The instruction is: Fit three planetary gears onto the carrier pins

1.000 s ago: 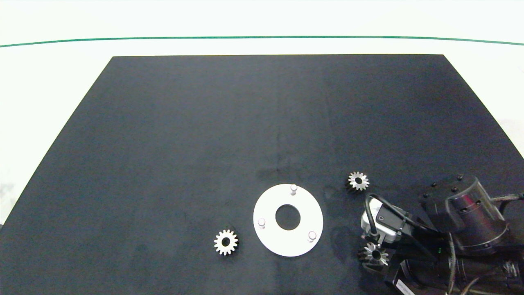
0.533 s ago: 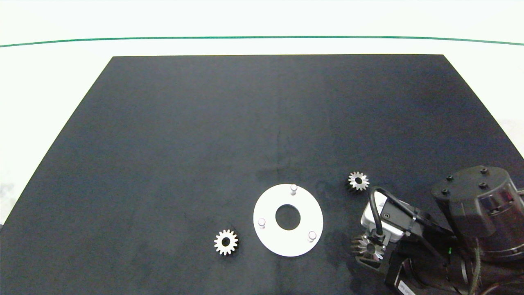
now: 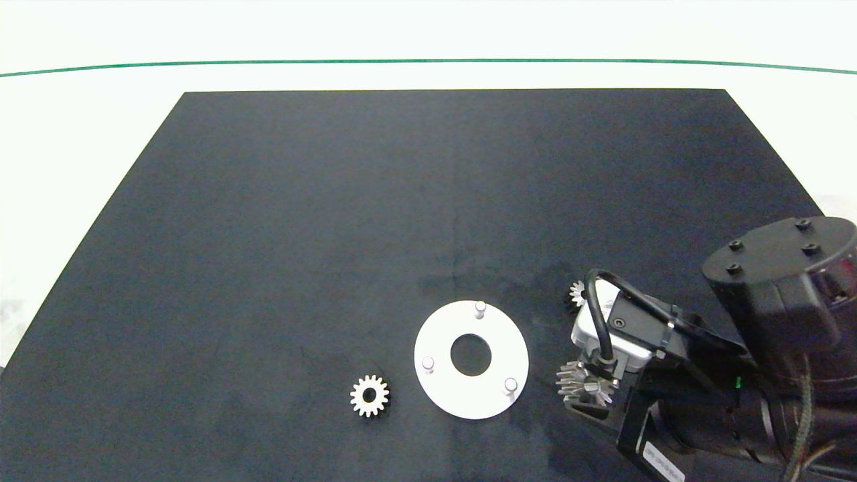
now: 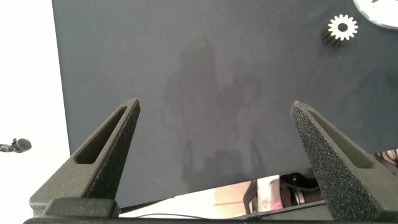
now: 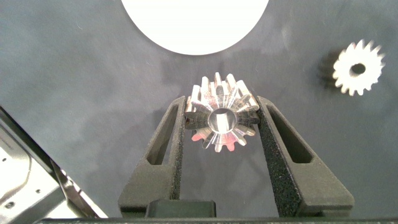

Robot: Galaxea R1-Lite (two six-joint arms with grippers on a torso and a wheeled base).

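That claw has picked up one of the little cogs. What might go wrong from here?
The right gripper pinches the gear only by its teeth, so it may slip or tilt. All three carrier pins on the white disc are bare; a tilted gear could jam on a pin or push the loose disc. The arm also passes just over another gear and might knock it.

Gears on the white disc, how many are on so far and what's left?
None are on yet: all three pins on the white disc stand bare. The right gripper holds one gear beside the disc. Two gears lie on the mat, one left of the disc, one partly hidden behind the right arm. The left gripper hangs open, off to the side.
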